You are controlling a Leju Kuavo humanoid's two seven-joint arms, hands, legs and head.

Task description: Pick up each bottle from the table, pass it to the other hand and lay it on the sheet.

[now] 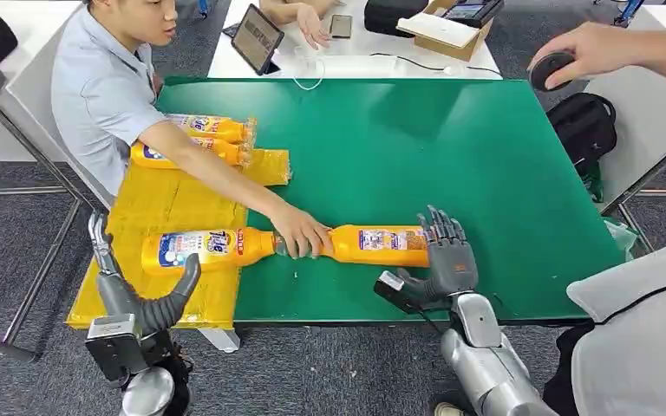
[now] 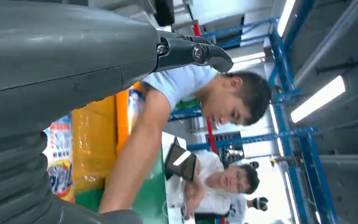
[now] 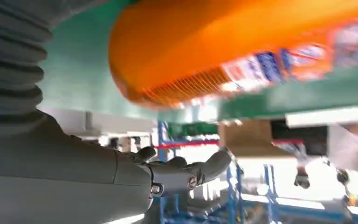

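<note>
My right hand [image 3: 121,172] comes in from the picture's edge, its grey ribbed cover and thick thumb [image 3: 200,170] close to the camera. The thumb sticks out with nothing against it. Just beyond lies an orange bottle [image 3: 200,51] on its side on the green table [image 3: 74,70], blurred, its rounded base towards me and a label with blue print along its body. Behind are blue metal frames [image 3: 161,135] and bright light.
</note>
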